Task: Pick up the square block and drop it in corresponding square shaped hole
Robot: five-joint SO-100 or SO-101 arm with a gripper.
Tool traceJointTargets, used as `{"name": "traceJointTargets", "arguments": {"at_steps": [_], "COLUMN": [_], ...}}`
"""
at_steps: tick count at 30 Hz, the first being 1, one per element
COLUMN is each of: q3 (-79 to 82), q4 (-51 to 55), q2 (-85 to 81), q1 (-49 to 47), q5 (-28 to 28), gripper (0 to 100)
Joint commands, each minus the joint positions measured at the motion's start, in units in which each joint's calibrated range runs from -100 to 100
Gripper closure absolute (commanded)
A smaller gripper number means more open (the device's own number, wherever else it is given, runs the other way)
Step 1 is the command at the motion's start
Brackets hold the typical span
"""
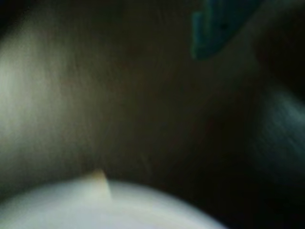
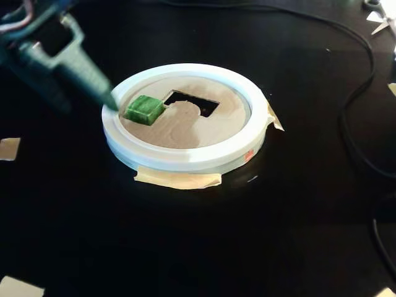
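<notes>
The green square block (image 2: pixel 144 109) lies on the brown cardboard lid (image 2: pixel 185 133) inside a white ring (image 2: pixel 185 162), just left of the square-ish hole (image 2: pixel 193 102). My teal gripper (image 2: pixel 86 105) comes in from the upper left, motion-blurred. Its jaws look apart and hold nothing, and one fingertip (image 2: pixel 109 101) is at the ring's left rim, just left of the block. The wrist view is dark and blurred. It shows only a teal finger (image 1: pixel 219 24), the table top and the white rim (image 1: pixel 109 210) with a bit of tape. The block is out of that view.
The ring is taped to a black table with masking tape (image 2: pixel 178 179). A black cable (image 2: pixel 352 130) runs along the right side. Paper scraps (image 2: pixel 8 148) lie at the left edge and in the corners.
</notes>
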Motion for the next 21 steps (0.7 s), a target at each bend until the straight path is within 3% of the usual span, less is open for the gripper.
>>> {"name": "traceJointTargets", "arguments": {"at_steps": [1,5,14,21], "q3": [5.61,12.8,41.86,45.77], "q4": [0.29,-2.21,-10.94,-10.44], "q2": [-13.72,-24.65,-56.44,-56.71], "q1": [13.29,19.91,22.28,24.4], "q5": [4.2,5.18,5.42,11.14], "gripper": [19,19,19,18]}}
